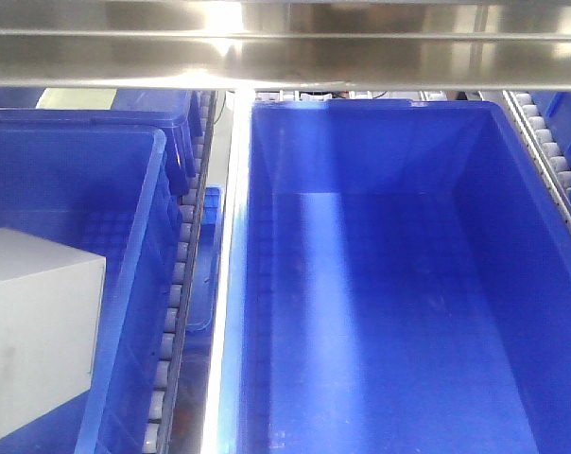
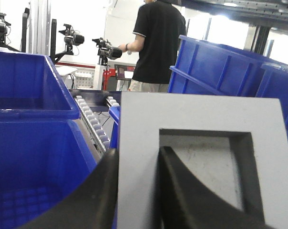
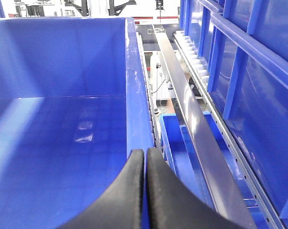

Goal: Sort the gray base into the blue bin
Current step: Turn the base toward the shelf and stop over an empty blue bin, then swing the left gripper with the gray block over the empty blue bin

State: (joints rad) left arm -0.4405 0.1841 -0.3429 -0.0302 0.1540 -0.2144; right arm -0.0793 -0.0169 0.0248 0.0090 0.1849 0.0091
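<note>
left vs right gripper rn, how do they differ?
The left gripper is clamped on the gray base, one finger inside its recess and one outside; the right gripper holds nothing. The left fingers are kept apart by the base's wall; the right fingers are pressed together. Both have black curved fingers.
</note>
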